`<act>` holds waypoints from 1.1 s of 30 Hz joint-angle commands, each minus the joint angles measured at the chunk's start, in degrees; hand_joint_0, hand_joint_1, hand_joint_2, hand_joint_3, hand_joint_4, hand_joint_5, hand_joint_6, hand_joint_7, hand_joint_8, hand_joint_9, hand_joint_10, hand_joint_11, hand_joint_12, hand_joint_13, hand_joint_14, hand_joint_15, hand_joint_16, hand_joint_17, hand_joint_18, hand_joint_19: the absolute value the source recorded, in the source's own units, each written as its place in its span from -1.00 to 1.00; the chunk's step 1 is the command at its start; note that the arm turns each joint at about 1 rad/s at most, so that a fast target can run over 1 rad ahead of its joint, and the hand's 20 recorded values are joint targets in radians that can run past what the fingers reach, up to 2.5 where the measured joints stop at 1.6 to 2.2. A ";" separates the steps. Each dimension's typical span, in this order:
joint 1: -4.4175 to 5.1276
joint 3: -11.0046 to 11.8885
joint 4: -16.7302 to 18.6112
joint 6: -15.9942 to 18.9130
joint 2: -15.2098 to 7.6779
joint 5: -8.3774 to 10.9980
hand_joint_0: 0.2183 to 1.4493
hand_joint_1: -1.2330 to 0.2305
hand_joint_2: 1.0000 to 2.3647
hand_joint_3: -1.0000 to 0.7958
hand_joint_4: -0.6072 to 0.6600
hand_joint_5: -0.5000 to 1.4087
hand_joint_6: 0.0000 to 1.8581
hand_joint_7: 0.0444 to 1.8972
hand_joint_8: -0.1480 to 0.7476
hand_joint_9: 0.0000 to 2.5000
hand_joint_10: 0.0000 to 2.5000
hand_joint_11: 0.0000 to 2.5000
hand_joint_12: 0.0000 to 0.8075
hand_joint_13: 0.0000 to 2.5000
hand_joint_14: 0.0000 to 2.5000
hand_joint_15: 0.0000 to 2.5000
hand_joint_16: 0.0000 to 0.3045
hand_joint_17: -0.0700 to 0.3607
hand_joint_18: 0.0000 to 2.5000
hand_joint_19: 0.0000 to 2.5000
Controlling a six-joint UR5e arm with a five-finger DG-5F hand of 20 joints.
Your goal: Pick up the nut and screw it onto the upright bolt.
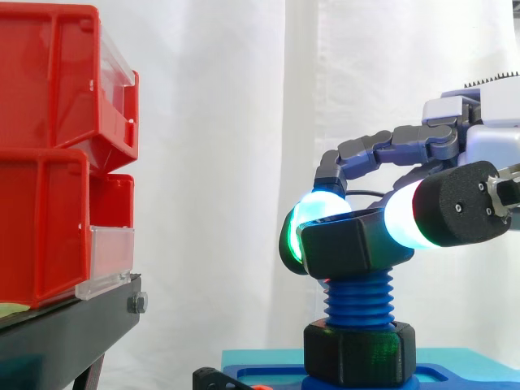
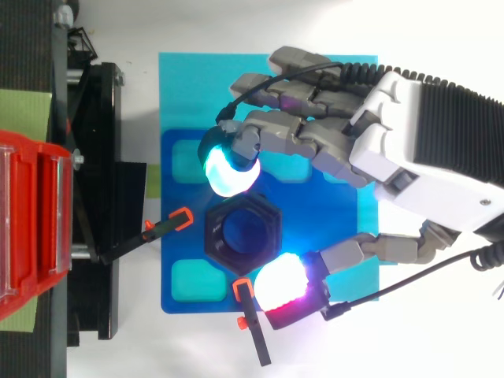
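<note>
— So, how's the black hexagonal plastic nut (image 1: 353, 240) sitting?
— Nearest me, the hand's (image 2: 409, 150) thumb pad (image 2: 279, 282) presses its front flat. The nut caps the blue threaded upright bolt (image 1: 358, 296) at the centre of the blue base plate (image 2: 339, 236), and fingertips (image 2: 228, 172) pinch from behind. I'd keep it level, press down lightly and twist in short turns.

You see, side view: nut (image 1: 353, 241) atop upright bolt (image 1: 358, 296), bolt standing on base plate (image 2: 315, 213). Robot hand (image 2: 409, 150) in from right, pads (image 1: 321, 207) pinching nut from opposite sides. Stacked bins (image 1: 57, 146) on stand (image 1: 65, 333), well left of bolt. Top view: clamp (image 2: 167, 226) on plate's stand-side edge, second clamp (image 2: 252, 323) on adjoining edge.
</note>
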 commanded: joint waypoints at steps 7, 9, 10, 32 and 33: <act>-1.18 0.01 -0.77 0.16 0.00 -1.36 -0.48 -0.38 -1.00 -0.44 0.22 -0.61 -0.45 0.39 -0.07 -0.44 -0.99 -0.76 -0.24 -0.61 -1.00 -0.99 -0.78 -0.33 -0.80 -1.00; -1.35 -0.08 -0.77 0.16 0.00 -1.44 -0.48 -0.38 -1.00 -0.44 0.22 -0.61 -0.45 0.39 -0.07 -0.44 -0.99 -0.76 -0.24 -0.61 -1.00 -0.99 -0.78 -0.33 -0.80 -1.00; -1.35 -0.08 -0.77 0.16 0.00 -1.44 -0.48 -0.38 -1.00 -0.44 0.23 -0.61 -0.45 0.38 -0.07 -0.44 -0.99 -0.76 -0.25 -0.61 -1.00 -0.99 -0.78 -0.33 -0.80 -1.00; -1.62 -2.54 4.86 -0.54 -0.08 -1.53 -0.48 -0.38 -1.00 -0.44 0.23 -0.61 -0.46 0.39 -0.06 -0.44 -0.99 -0.76 -0.24 -0.61 -1.00 -0.98 -0.78 -0.33 -0.81 -1.00; -1.70 -2.54 4.86 -0.54 -0.08 -1.62 -0.48 -0.39 -1.00 -0.44 0.23 -0.61 -0.46 0.39 -0.06 -0.44 -0.99 -0.76 -0.24 -0.62 -1.00 -0.98 -0.78 -0.33 -0.81 -1.00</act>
